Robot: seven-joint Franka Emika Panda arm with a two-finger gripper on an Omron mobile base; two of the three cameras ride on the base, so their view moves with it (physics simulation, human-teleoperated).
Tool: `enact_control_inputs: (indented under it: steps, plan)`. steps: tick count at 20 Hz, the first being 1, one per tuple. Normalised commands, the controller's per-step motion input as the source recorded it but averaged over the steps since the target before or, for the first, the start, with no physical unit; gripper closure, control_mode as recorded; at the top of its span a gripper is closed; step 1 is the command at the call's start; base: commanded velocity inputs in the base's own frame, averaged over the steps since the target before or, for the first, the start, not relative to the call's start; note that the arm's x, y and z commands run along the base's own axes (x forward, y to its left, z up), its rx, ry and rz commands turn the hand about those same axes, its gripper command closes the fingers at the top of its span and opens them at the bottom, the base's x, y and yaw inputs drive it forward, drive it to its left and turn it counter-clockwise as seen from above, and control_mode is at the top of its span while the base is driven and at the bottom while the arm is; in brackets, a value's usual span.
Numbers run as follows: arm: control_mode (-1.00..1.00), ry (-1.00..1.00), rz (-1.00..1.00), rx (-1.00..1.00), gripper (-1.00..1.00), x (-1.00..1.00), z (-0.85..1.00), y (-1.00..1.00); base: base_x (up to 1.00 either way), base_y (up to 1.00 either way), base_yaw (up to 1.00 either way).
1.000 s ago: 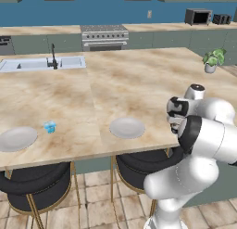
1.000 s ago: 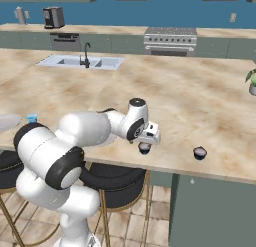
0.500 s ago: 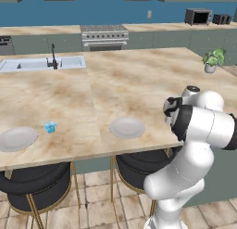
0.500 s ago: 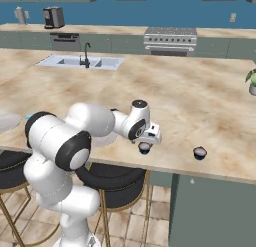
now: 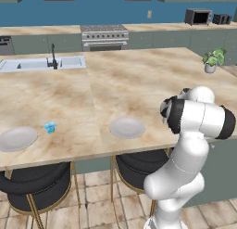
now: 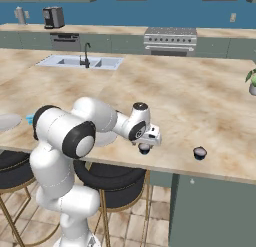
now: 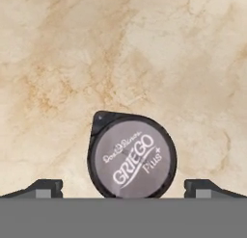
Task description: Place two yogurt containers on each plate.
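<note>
My gripper [image 6: 146, 143] hangs open just above a dark yogurt container [image 6: 144, 148] near the counter's front edge. In the hand view that container [image 7: 131, 157] shows its grey lid between my two fingertips [image 7: 46, 188], which stand wide on either side and do not touch it. A second dark yogurt container [image 6: 200, 152] sits to the right. A light blue yogurt container [image 5: 50, 126] stands between the two pale plates, one on the left [image 5: 18, 138] and one in the middle [image 5: 127, 128].
A potted plant [image 5: 212, 61] stands at the counter's far right, and a sink with a faucet [image 5: 53, 62] at the back left. Dark round stools [image 5: 28, 186] sit below the counter's front edge.
The arm's elbow has swung up and round while the hand stays over the dark container. The jaws remain wide.
</note>
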Motion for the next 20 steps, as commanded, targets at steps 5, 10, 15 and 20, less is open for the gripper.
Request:
enact_control_inputs:
  steps: [5, 10, 15, 20]
  plan:
    - [-1.0, 0.01, 0.0, 0.0, -1.0, 0.04, -0.16, 0.0, 0.0, 0.0, 0.0]
    - [-1.0, 0.0, 0.0, 0.0, -1.0, 0.07, -0.09, -0.01, 0.0, 0.0, 0.0]
    - [-1.0, 0.0, 0.0, 0.0, -1.0, 0.03, -0.07, -0.06, 0.0, 0.0, 0.0]
    - [-1.0, 0.0, 0.0, 0.0, -1.0, 0.02, -0.07, -0.05, 0.0, 0.0, 0.0]
